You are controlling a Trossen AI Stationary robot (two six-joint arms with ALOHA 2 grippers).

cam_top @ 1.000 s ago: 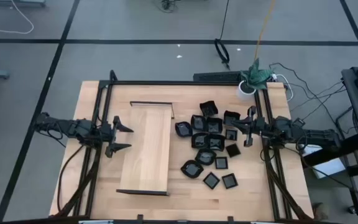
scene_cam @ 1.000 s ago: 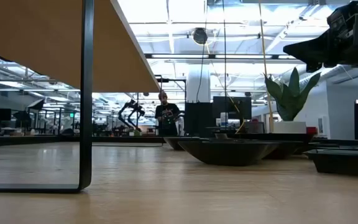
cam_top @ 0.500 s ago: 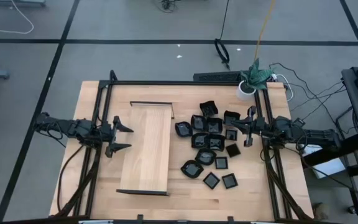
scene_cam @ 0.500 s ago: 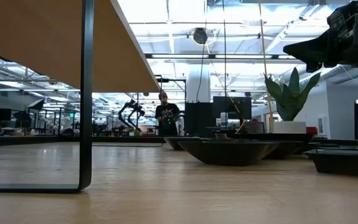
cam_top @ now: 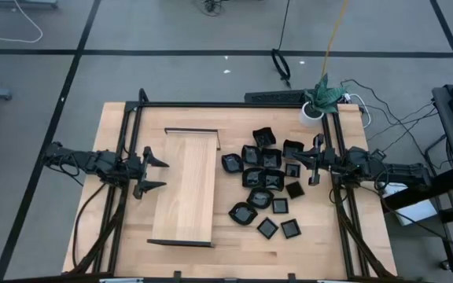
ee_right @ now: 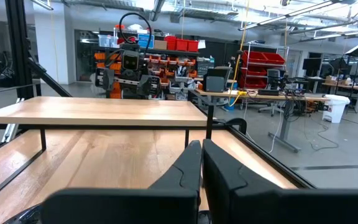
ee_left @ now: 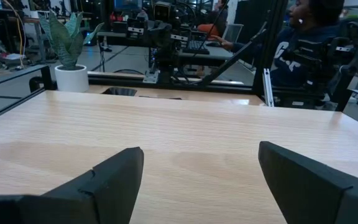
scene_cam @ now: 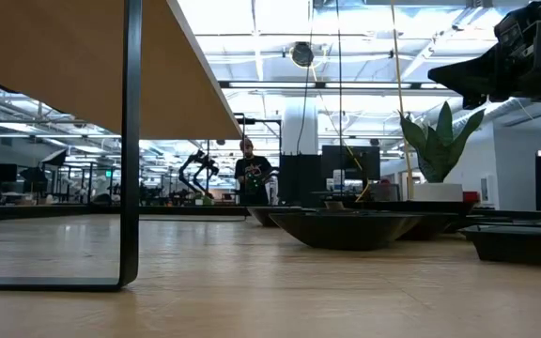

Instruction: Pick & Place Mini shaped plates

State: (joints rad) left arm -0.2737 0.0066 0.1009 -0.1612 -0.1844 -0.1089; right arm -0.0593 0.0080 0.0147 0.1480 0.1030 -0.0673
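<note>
The mini shaped plates [cam_top: 266, 177] are several small glossy black dishes lying flat in a loose cluster on the table's right half; the low view shows several of them [scene_cam: 346, 225] [scene_cam: 519, 239]. My right gripper [cam_top: 299, 161] hovers shut at the cluster's right edge, raised above the table [scene_cam: 496, 66], its fingers together [ee_right: 201, 158]; one plate [ee_right: 23, 214] shows below it. My left gripper [cam_top: 157, 173] waits open at the left edge of the wooden board [cam_top: 185, 187], fingers spread wide [ee_left: 197, 168], touching nothing.
The long pale wooden board stands raised on thin black legs [scene_cam: 131, 141] left of the plates [ee_right: 98, 112]. A potted plant [cam_top: 321, 98] sits at the table's far right corner [scene_cam: 435, 150]. A black frame [cam_top: 211, 104] borders the table. A person [ee_left: 309, 43] sits beyond the table.
</note>
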